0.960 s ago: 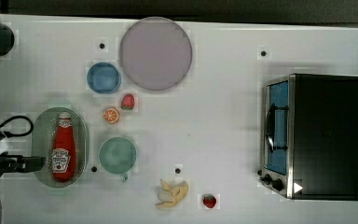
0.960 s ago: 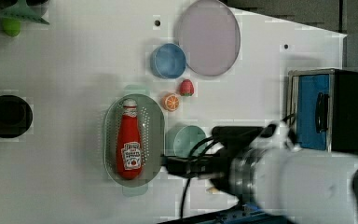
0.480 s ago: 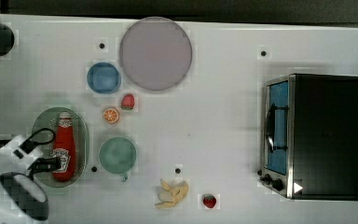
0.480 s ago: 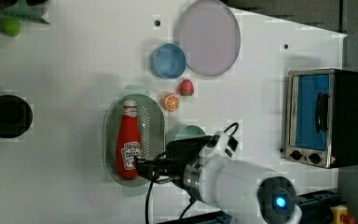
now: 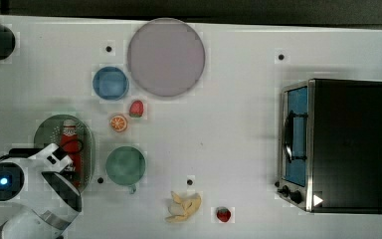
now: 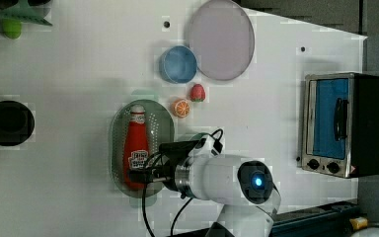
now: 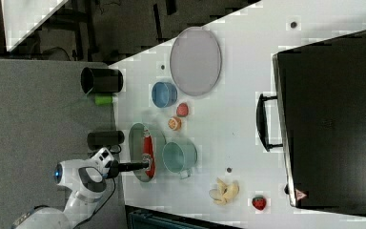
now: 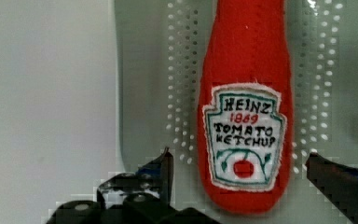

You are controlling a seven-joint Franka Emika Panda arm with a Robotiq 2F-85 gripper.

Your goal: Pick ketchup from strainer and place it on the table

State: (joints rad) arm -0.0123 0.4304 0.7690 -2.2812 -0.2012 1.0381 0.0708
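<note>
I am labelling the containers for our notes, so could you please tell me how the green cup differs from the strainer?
The green cup is round, while the strainer is oval and larger. The cup has a small handle; the strainer shows none. The cup's inside looks plain and empty, whereas the strainer's base is full of small holes and the ketchup lies in it. Both are pale green and rest on the table.

white arm point(image 6: 217, 177), black tool point(image 8: 242, 186)

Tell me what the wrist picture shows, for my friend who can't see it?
A red ketchup bottle lies flat in a pale green strainer, its white label reading "Heinz Tomato Ketchup". The robot's open claw has a dark finger on each side of the bottle's bottom end, not squeezing it.
</note>
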